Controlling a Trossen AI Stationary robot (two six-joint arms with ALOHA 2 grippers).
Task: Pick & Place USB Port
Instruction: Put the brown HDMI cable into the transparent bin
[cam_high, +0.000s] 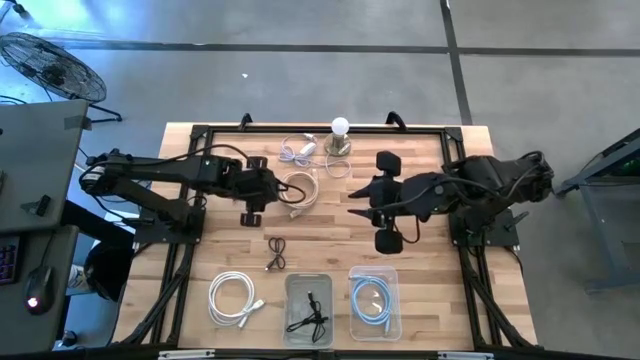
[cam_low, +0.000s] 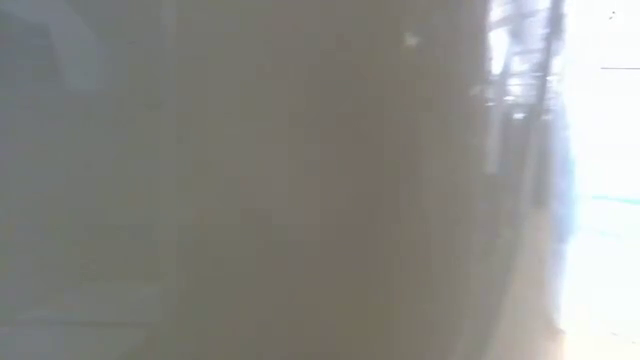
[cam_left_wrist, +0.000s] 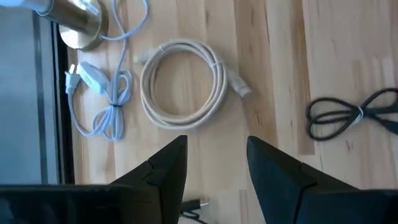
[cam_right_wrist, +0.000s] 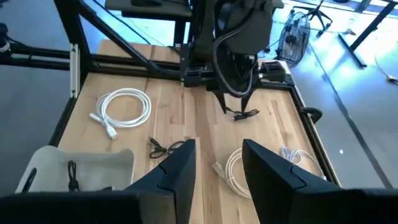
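My left gripper (cam_left_wrist: 214, 140) (cam_high: 268, 188) hangs open above the table's middle left, fingers pointing down. A small black cable (cam_right_wrist: 242, 114) lies on the wood right under it; its end (cam_left_wrist: 193, 205) shows between the fingers. A coiled beige cable (cam_left_wrist: 183, 84) (cam_high: 300, 190) lies flat just beyond this gripper. My right gripper (cam_right_wrist: 217, 144) (cam_high: 362, 200) is open over the middle right, facing the left arm, and holds nothing. Another black cable (cam_high: 277, 250) (cam_left_wrist: 348, 115) lies loose on the table, nearer the front.
A small lamp with a bulb (cam_high: 340, 135) and its thin white cord (cam_high: 297, 150) stand at the far edge. Near the front edge are a white cable coil (cam_high: 235, 298), a grey bin (cam_high: 292, 290) holding a black cable, and a clear bin (cam_high: 392, 318) holding a blue cable. The low view is blocked.
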